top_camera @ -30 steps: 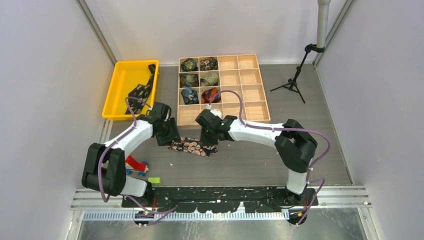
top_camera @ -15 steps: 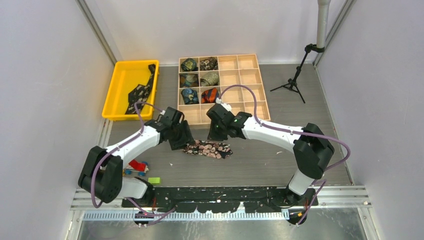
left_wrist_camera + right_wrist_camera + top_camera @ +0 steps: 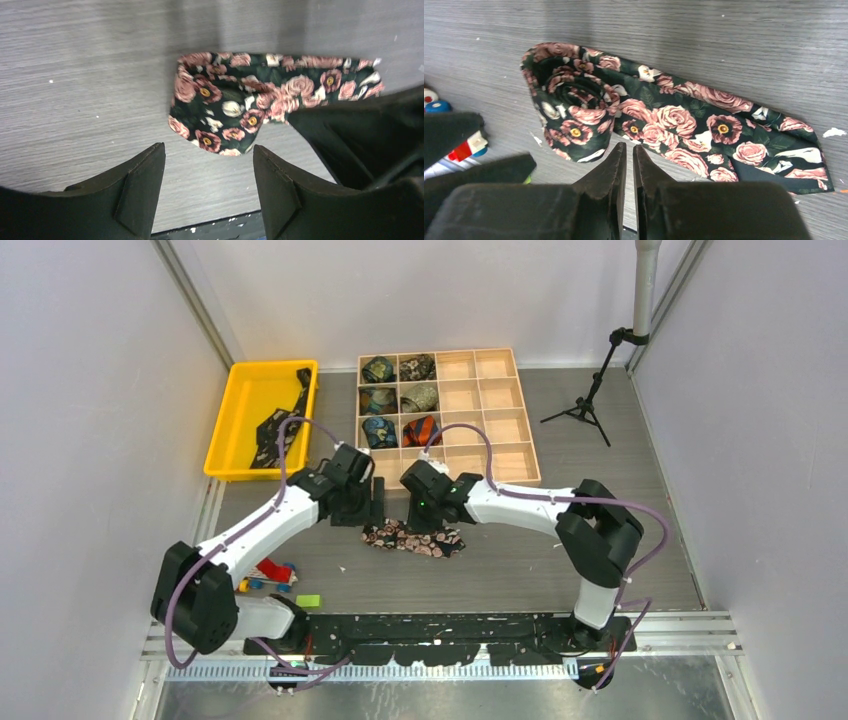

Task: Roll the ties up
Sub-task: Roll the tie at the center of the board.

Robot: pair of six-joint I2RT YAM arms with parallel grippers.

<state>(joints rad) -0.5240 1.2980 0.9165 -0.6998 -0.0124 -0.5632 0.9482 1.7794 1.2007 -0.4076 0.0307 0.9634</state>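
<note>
On the grey table [image 3: 500,560], between your two grippers: one floral tie [image 3: 412,538], lying flat, its left end wound into a loose coil [image 3: 569,100], the rest unrolled. It sits further right than a second ago and has not shifted over the last half second.

Your left gripper [image 3: 209,152]: fingers wider apart than before, nothing between them, the tie just beyond their tips.

Your right gripper [image 3: 629,150]: fingers all but touching, gripping nothing, closer to the tie than half a second ago.

Yellow tray [image 3: 245,410], far left: black dotted tie [image 3: 280,422], unrolled, unchanged.

Wooden divider box [image 3: 500,415]: six rolled ties [image 3: 420,398] in its left columns, unchanged.

Hard for you to make out:
- The tie's far end in the left wrist view, covered by the right gripper's dark body.
- The tie's upper edge from above, hidden by both grippers.
- The red toy car and green block by the left arm, partly hidden in the right wrist view.
</note>
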